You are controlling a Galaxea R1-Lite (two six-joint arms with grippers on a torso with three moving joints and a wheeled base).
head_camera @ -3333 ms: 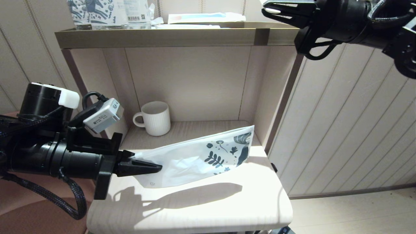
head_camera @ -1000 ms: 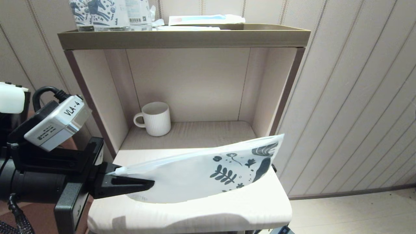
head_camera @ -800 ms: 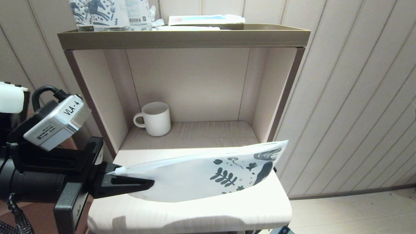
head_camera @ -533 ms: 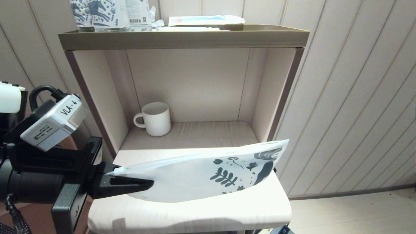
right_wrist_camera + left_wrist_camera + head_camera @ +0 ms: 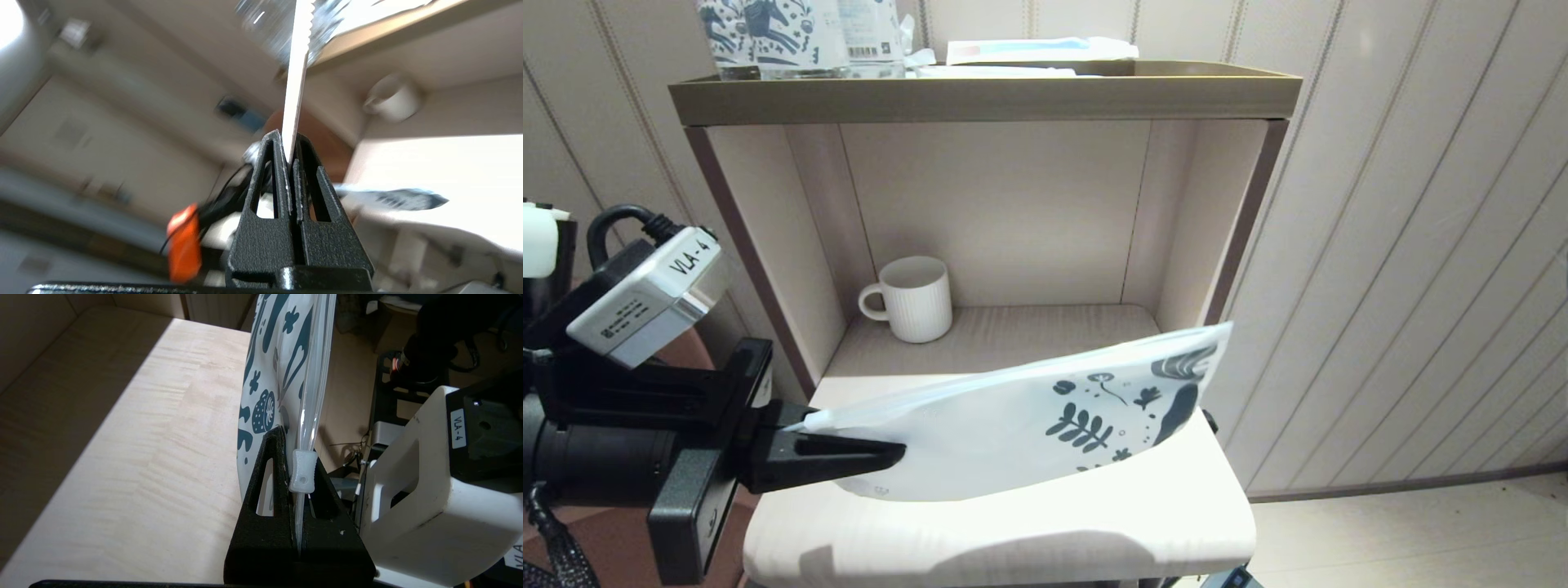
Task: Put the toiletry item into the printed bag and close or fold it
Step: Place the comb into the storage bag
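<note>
Left pincer (image 5: 849, 454) is clamped on the printed bag (image 5: 1029, 416) beside its zip slider (image 5: 302, 473); right pincer (image 5: 292, 163) grips a thin white packet (image 5: 297, 69), not yet inserted.

The printed bag (image 5: 1013, 429) is white with dark-blue leaves and flowers; the ribbed mug (image 5: 918, 297) is white; the left pincer (image 5: 894, 452) is black.

Head view: from above, facing forward and down onto the open shelf unit (image 5: 980, 94) and pale surface (image 5: 1045, 523). Left wrist view: close behind the left gripper (image 5: 297, 473), along the printed bag (image 5: 282, 367). Right wrist view: high, roughly level; shares bag (image 5: 392, 198), mug (image 5: 394, 98).
</note>
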